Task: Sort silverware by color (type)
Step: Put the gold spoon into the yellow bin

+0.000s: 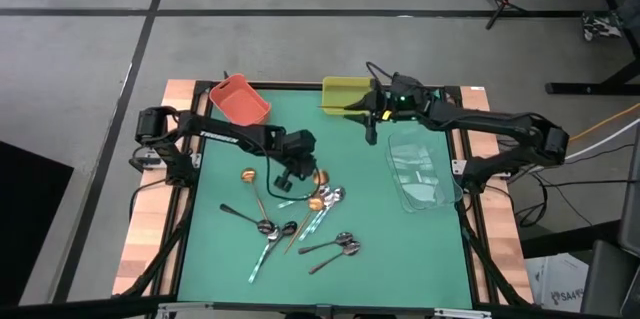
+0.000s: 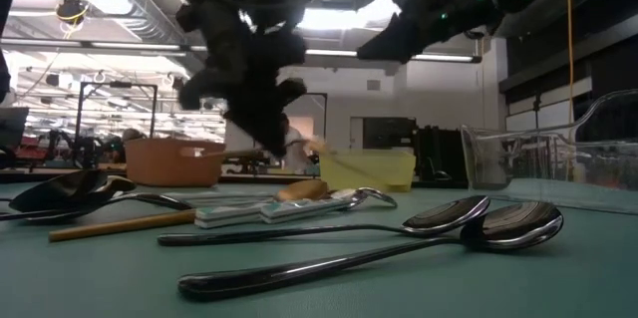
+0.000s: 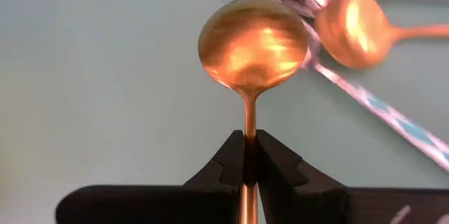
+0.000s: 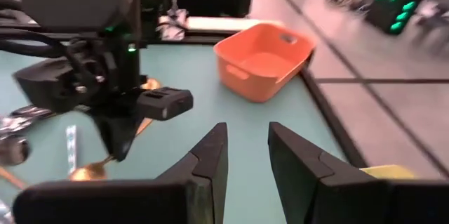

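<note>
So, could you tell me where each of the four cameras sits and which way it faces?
High view: overhead, straight down on the green table; both arms show.
Low view: table height, level across dark spoons into the room; arms hang above.
Left wrist view: on the left arm, past the left gripper clamping a gold spoon.
Right wrist view: on the right arm, past the open right gripper toward the left arm.
Shared: the orange bin also shows overhead.

Even, fairly bright light falls from overhead, and the green table [image 1: 350,259] shows only soft, short shadows under the spoons. In the low view, ceiling strip lights [image 2: 329,17] glare white behind the dark arms, which read as blurred silhouettes; the near black spoons [image 2: 469,220] carry bright highlights. At the left wrist, the gold spoon [image 3: 252,45] gleams sharply while the background is soft. The right wrist view is smeared, its orange bin [image 4: 263,59] blurred.
</note>
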